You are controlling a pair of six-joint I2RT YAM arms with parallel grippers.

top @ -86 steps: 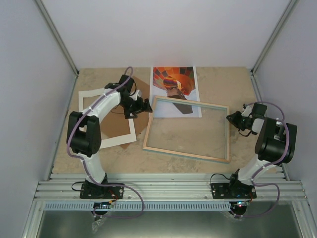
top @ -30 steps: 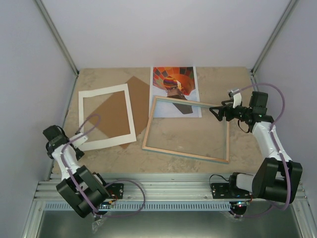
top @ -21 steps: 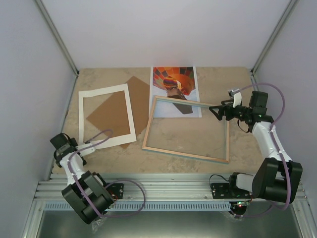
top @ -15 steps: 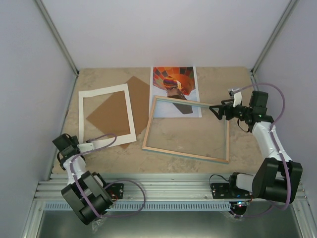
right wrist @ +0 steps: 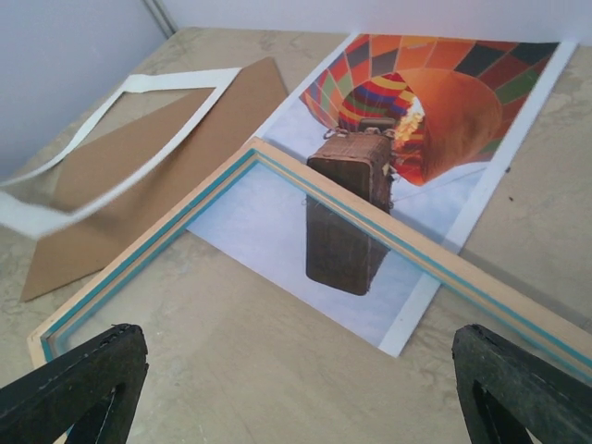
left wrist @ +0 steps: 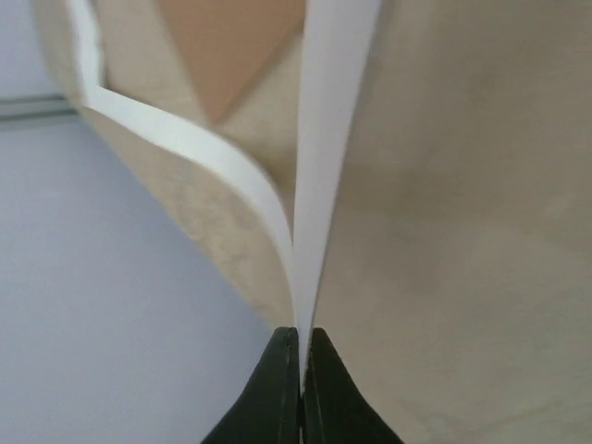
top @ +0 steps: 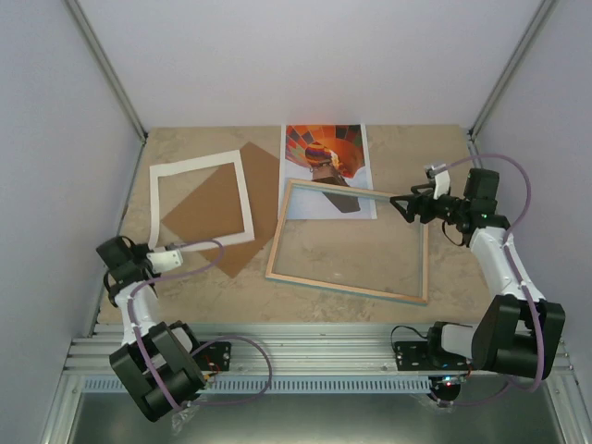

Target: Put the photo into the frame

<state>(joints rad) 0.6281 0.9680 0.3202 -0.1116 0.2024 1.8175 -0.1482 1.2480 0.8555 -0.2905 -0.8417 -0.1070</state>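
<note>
The photo (top: 326, 166), a hot-air balloon print, lies face up at the back of the table, with its near edge under the frame (top: 277, 254). The frame lies flat with its light wood rim up, and the table shows through its pane. My left gripper (top: 159, 252) is shut on the near corner of the white mat border (top: 245, 194). In the left wrist view the jaws (left wrist: 301, 340) pinch the mat's (left wrist: 328, 139) thin edge, which bows upward. My right gripper (top: 405, 202) hangs open over the frame's far right corner. In the right wrist view it (right wrist: 296, 388) looks over the frame's rim (right wrist: 416, 250) onto the photo (right wrist: 444, 111).
A brown backing board (top: 222, 217) lies under the mat, left of the frame. The right wrist view shows this board (right wrist: 139, 162) and the lifted mat (right wrist: 55, 213). Grey walls close in the table on the left, back and right.
My left gripper swung to the mat's near corner and shut on it. That corner has risen and the mat has shifted and bowed. The right arm rose and its gripper opened.
</note>
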